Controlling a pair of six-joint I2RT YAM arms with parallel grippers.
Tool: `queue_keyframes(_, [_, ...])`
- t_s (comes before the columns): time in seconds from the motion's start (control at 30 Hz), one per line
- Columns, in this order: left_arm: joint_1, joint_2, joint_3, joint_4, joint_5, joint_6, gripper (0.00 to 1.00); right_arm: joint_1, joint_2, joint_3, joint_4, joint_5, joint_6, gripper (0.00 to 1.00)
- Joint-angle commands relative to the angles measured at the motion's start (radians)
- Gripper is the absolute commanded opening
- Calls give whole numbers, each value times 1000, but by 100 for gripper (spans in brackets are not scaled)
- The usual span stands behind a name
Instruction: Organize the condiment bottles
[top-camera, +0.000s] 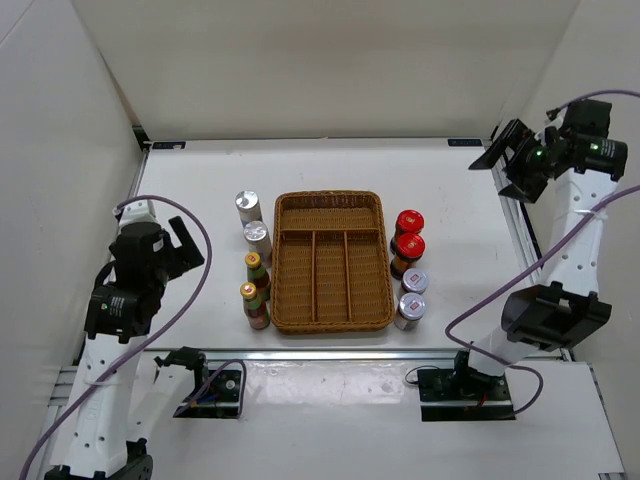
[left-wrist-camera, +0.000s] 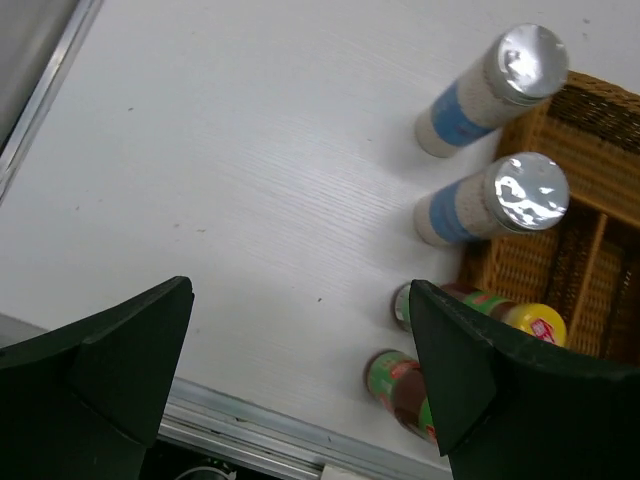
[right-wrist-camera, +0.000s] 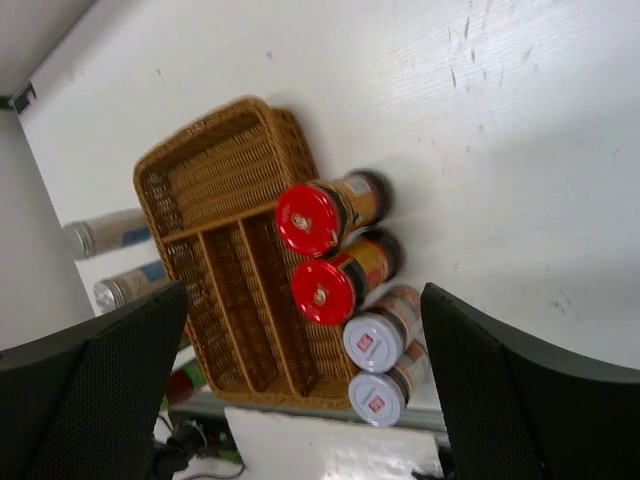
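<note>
One white desk carries everything, closed in by pale panels on three sides. At its middle lies a brown wicker tray, split into one wide compartment across the far end and three long ones running toward the arms.

The left arm rises at the near left. Its left gripper hangs released over bare desk, to the left of the bottles on that side, fingers spread wide with nothing between them. The right arm reaches up toward the far right corner. Its right gripper is likewise released, high above the desk and well apart from every bottle, grasping nothing.

All eight condiment bottles stand upright on the desk outside the tray, four in a line along each long side. On the right, the two red-capped bottles stand close against each other at the far end of the line. The two grey-capped bottles, each with a red mark on its lid, stand nearer the arms. On the left, the two silver-capped bottles with blue bands are the farther pair. The two orange-capped slim bottles stand just beside the tray's near left corner.
</note>
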Motion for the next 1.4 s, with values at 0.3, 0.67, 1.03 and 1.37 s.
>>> queue_keyframes(0.3, [-35,-51,-168,-12,-321,-197,100,-101,132,-78,299,-237,326,100])
queue_keyframes(0.67, [-44,24,-174,20,-252,-150,100,516,619,755,-348,601,-92,100])
queue_keyframes(1.03, [-53,167,-165,58,-202,-108,100,608,668,660,-402,566,-58,100])
queue_keyframes(1.37, [-64,176,-165,58,-183,-98,100,599,473,184,-201,521,-35,100])
